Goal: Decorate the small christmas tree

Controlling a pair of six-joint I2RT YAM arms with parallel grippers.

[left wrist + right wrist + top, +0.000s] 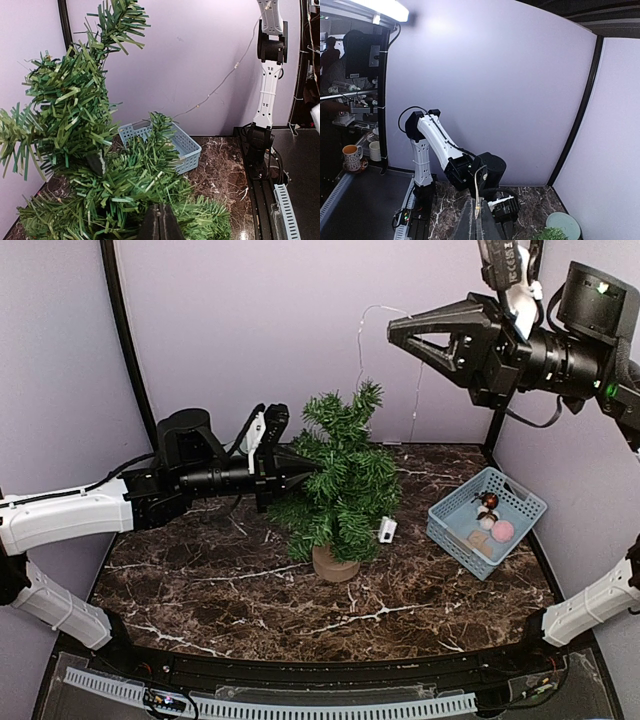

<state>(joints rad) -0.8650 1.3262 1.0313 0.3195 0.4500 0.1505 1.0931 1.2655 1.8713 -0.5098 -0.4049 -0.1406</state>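
Note:
The small christmas tree (340,480) stands mid-table on its tan stump base (335,563); in the left wrist view its green branches (100,170) fill the left side. My left gripper (315,468) is shut, with its tips (161,220) pushed in among the tree's left branches; nothing shows between the jaws. My right gripper (392,333) is high above the tree's right side, shut on a thin clear light string (478,200). The string (415,390) hangs down toward the tree. A small white box (388,530) hangs at the tree's right side.
A light blue basket (520,502) with round ornaments, one pink (502,530), sits at the right on the dark marble table (200,580); it also shows behind the tree (187,147). A pale green round disc (563,225) lies near the tree top in the right wrist view.

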